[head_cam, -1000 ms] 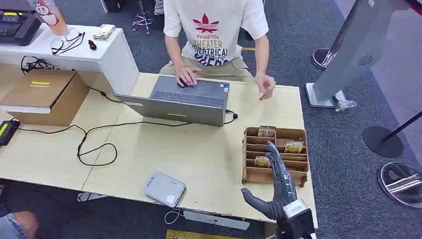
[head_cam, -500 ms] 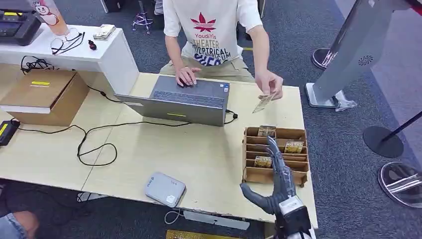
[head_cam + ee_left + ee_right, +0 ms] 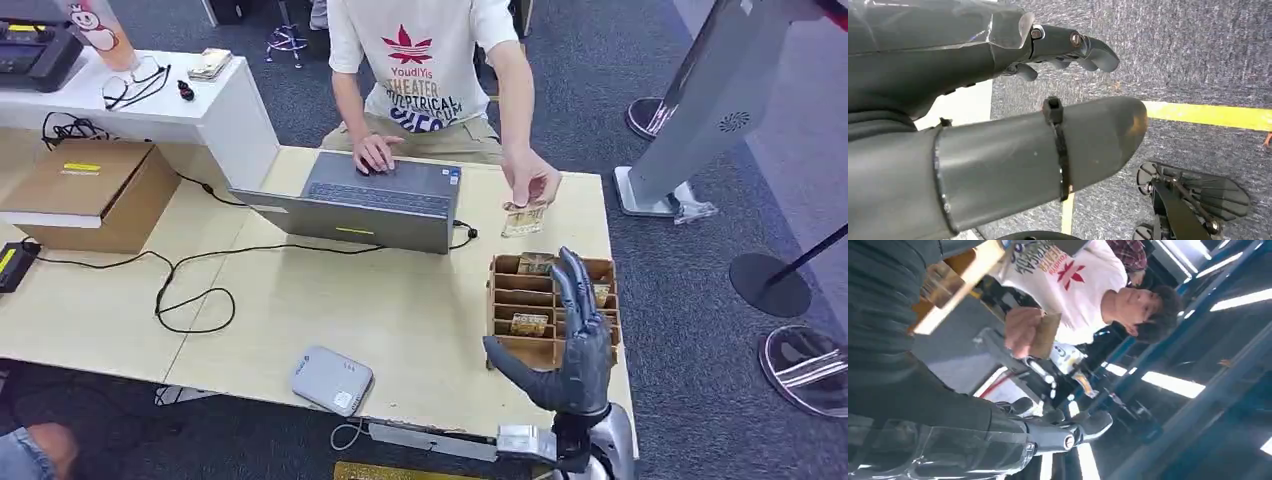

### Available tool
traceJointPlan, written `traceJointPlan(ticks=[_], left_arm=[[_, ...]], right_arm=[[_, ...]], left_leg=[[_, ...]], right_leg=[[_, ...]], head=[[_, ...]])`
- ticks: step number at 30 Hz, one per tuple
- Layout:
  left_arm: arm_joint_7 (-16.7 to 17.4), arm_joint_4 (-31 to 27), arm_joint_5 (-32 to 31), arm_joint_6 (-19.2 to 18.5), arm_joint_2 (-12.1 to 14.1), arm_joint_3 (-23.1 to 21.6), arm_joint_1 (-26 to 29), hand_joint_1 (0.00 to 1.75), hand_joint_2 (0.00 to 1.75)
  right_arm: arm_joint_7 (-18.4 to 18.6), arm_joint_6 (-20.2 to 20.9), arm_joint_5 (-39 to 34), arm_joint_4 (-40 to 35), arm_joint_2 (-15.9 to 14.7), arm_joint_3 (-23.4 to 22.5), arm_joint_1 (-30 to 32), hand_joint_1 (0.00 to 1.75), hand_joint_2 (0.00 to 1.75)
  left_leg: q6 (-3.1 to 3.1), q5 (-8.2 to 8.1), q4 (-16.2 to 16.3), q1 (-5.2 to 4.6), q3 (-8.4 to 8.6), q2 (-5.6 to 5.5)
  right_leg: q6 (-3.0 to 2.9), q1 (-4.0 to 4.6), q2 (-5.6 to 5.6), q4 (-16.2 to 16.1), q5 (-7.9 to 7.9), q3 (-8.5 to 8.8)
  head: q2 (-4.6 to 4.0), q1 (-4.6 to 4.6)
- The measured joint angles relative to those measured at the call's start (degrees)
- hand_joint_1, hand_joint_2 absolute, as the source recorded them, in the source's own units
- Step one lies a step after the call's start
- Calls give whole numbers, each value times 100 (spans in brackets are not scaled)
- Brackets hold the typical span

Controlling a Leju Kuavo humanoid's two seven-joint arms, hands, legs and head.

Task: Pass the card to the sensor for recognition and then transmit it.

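From the head view, the card (image 3: 523, 218) lies at about eleven o'clock from my right hand (image 3: 572, 345), well apart, pinched in the person's hand (image 3: 530, 180) above the far edge of the tabletop (image 3: 400, 310). Its face seems to hang roughly upright. My right fingers (image 3: 578, 285) are spread, holding nothing, raised over the wooden card rack (image 3: 510, 300). The left hand (image 3: 998, 125) hangs by the carpeted floor, fingers loosely extended and empty, so I judge the right is nearer. The grey sensor (image 3: 332, 380) sits at nine o'clock.

My right hand (image 3: 574, 345) is dark grey with a silver wrist; my left hand (image 3: 998, 150) has a black cable tie around its thumb.
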Motion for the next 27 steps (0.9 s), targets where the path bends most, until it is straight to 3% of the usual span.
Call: traceJointPlan(ticks=[10,20,27], left_arm=[[-35,0,-77,-11,2,0,-9,0,0],[35,0,-191,-26,7,-15,-38,0,0],[24,0,-293,-53,9,-55,-82,0,0]], right_arm=[[-391,-9,1335,434,162,-98,-655,0,175],[-557,-9,1536,1325,216,-227,-1603,0,175],[-583,-11,1614,1657,223,-343,-1845,0,175]], left_leg=[[-1,1,0,0,2,4],[0,4,2,0,4,2],[0,4,2,0,2,1]], right_leg=[[-2,0,4,1,2,1],[-3,0,1,1,6,2],[-3,0,2,1,6,2]], head=[[0,0],[0,2],[0,0]])
